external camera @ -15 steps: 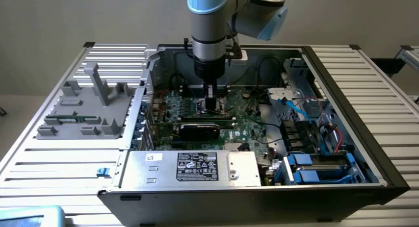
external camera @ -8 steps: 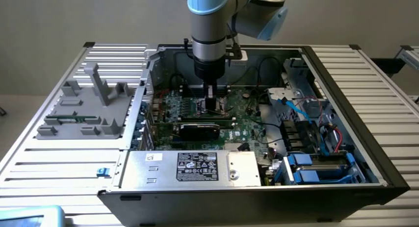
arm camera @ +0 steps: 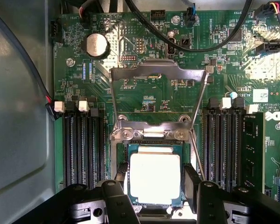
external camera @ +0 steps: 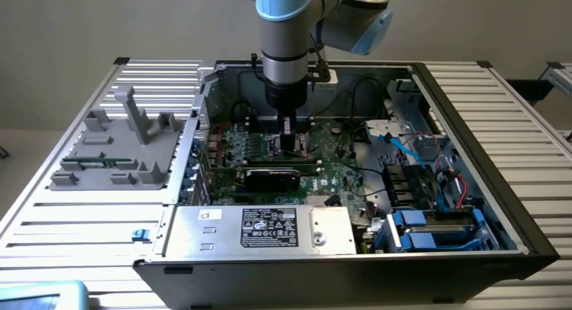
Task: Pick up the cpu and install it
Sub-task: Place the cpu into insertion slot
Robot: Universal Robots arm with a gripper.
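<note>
CPU (arm camera: pixel 155 178), silver lid up, lies in the motherboard socket (arm camera: pixel 151 134) inside an open computer case (external camera: pixel 487 132) on a slatted table (external camera: pixel 90 216). The robot arm's gripper (arm camera: pixel 156 173) reaches straight down over it. The fingers (arm camera: pixel 192 184) press on two opposite edges of the chip with no gap visible on either side, so it reads as gripped rather than released. The socket's metal load plate (arm camera: pixel 158 70) stands hinged open beyond the chip, and memory slots (arm camera: pixel 81 149) run along both sides of the socket.

Whether the chip is fully seated and level cannot be told from these views. The main risk appears to be alignment: a chip pressed down slightly skewed, or off its keying, could bend the fine contacts beneath it. A lift with the fingers clamped could drag the chip out of the socket or tip it onto one corner. The fingers also sit close to the socket's metal frame, so a sideways drift of the arm could knock that frame or the open load plate.
</note>
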